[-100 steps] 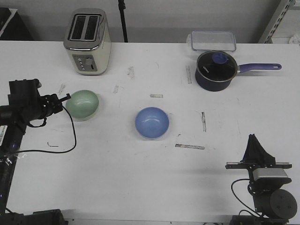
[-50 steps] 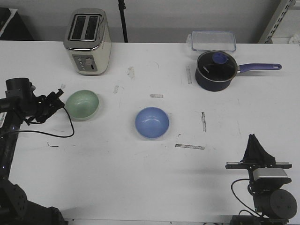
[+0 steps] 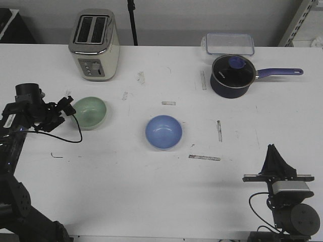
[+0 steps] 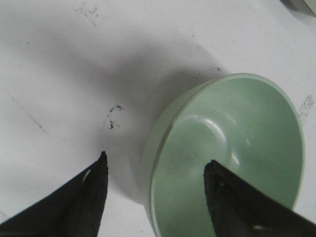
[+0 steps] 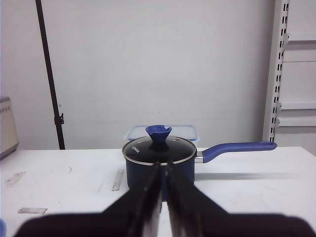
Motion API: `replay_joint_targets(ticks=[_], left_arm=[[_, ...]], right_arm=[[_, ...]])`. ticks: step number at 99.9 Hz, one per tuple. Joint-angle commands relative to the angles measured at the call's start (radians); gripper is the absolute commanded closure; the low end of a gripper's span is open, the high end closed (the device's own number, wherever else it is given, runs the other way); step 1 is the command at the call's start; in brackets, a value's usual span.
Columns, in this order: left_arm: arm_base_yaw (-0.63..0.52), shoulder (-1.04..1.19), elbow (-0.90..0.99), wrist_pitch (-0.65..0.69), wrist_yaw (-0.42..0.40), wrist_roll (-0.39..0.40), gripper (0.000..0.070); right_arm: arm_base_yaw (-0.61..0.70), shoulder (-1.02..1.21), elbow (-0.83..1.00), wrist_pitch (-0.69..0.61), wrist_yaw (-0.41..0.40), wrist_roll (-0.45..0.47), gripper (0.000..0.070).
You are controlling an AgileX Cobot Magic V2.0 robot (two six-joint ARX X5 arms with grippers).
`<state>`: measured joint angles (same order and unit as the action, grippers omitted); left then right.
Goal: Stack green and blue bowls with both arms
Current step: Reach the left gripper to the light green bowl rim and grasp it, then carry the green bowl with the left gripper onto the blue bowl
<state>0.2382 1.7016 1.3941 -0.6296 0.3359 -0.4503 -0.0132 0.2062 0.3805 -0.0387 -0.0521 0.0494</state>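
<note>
Front view shows the green bowl (image 3: pixel 89 112) upright on the white table (image 3: pixel 151 191), left of centre, with the blue bowl (image 3: pixel 163 132) a little nearer and to its right, the two well apart. The left end effector (image 3: pixel 66 105) sits right at the green bowl's left rim, approaching from the side, which suits a pinch on the thin wall, not a grab around the whole bowl. In the left wrist view its fingers (image 4: pixel 89 197) are spread, one outside the bowl over the table and the other above the bowl's inside, so the rim (image 4: pixel 153 163) lies between them; they are not yet pressed on it. Closing here would probably catch the wall, though the smooth glaze may let it slip or tip.

The right end effector (image 3: pixel 275 156) is parked near the right front corner of the table, far from both bowls, likely waiting its turn at the blue bowl. The right wrist view shows its fingers (image 5: pixel 148 197) drawn together with only a thin slit, holding nothing, pointed at the dark saucepan (image 5: pixel 160 160) at the far side. The toaster (image 3: pixel 94 44) and a clear lidded container (image 3: pixel 229 44) stand along the far edge, out of the way.
</note>
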Motion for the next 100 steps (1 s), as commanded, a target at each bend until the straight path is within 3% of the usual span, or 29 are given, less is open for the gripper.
replay_joint_targets(ticks=[1, 26, 41, 47, 60, 70, 100], left_arm=[[-0.010, 0.034, 0.018, 0.001, 0.002, 0.023, 0.0333], [-0.038, 0.079, 0.018, 0.001, 0.000, 0.032, 0.0351], [-0.045, 0.093, 0.018, 0.003, -0.030, 0.044, 0.0549], [-0.046, 0.098, 0.018, 0.003, -0.042, 0.050, 0.0585], [-0.049, 0.102, 0.018, 0.002, -0.047, 0.049, 0.0596], [-0.049, 0.102, 0.018, 0.002, -0.047, 0.050, 0.0700], [-0.050, 0.097, 0.018, -0.008, -0.047, 0.045, 0.0699]], right_arm=[[0.001, -0.003, 0.000, 0.014, 0.000, 0.006, 0.0692], [0.001, -0.003, 0.000, 0.014, 0.000, 0.006, 0.0692], [0.001, -0.003, 0.000, 0.015, 0.000, 0.006, 0.0691], [0.001, -0.003, 0.000, 0.015, 0.000, 0.006, 0.0692], [0.001, -0.003, 0.000, 0.016, 0.000, 0.006, 0.0692], [0.001, -0.003, 0.000, 0.016, 0.000, 0.006, 0.0692], [0.001, -0.003, 0.000, 0.016, 0.000, 0.006, 0.0692]])
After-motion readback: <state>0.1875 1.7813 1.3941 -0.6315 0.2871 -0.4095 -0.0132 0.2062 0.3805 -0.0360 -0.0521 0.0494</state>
